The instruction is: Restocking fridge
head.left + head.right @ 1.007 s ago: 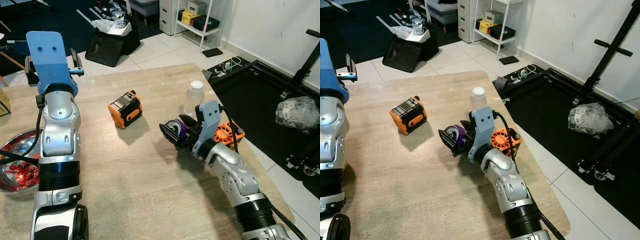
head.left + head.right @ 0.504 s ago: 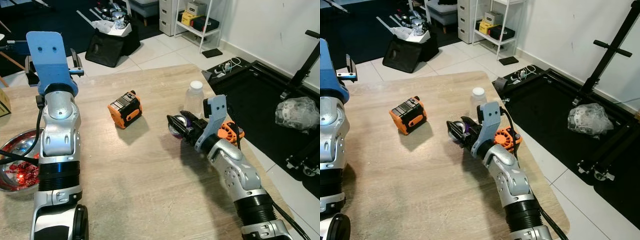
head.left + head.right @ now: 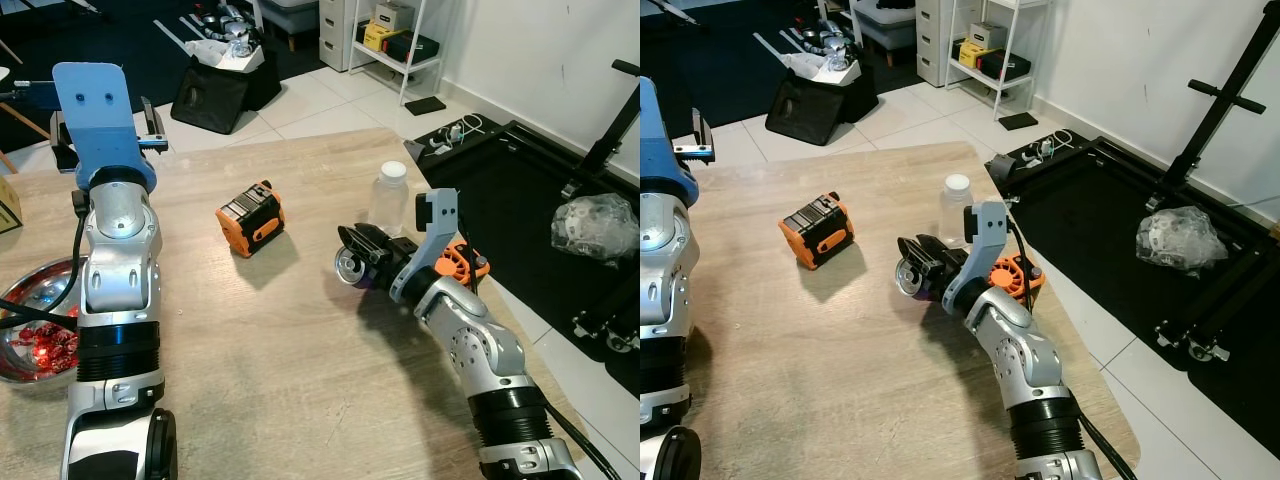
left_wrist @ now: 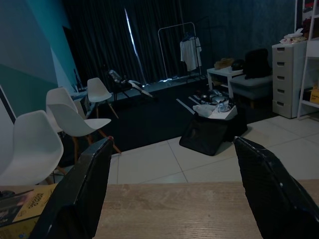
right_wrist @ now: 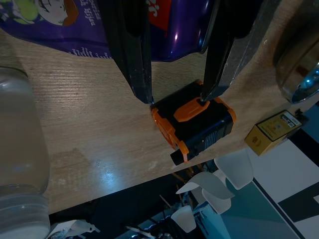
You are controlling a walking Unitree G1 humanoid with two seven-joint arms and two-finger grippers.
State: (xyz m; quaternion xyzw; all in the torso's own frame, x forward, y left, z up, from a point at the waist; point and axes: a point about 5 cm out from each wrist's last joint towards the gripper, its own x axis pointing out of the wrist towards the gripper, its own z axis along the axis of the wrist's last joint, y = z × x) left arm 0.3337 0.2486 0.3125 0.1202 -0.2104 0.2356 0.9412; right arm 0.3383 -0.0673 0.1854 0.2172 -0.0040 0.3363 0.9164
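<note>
Over the last second the right gripper (image 3: 352, 262) had swung the purple drink can (image 3: 351, 270) round: a second earlier the can sat between the fingers showing its purple side, and now its silver end faced the camera, on the pale wood-grain tabletop (image 3: 250, 340) at centre frame. The two black fingers were above the can, as the right wrist view confirmed, with the purple printed can (image 5: 149, 25) lying beneath them. That suggested the can was loose on the table, not yet held for carrying to the fridge, though no fridge was in sight.

The left gripper (image 4: 174, 194) stood raised at the upper left, its fingers spread wide and holding nothing.

On the table lay an orange-and-black battery pack (image 3: 250, 217) left of centre, a clear plastic bottle with a white cap (image 3: 388, 196) just behind the can, and a metal bowl (image 3: 15, 345) at the left edge. Beyond were white floor tiles, a black bag (image 3: 212, 95) and white shelving (image 3: 385, 35) at the top.
</note>
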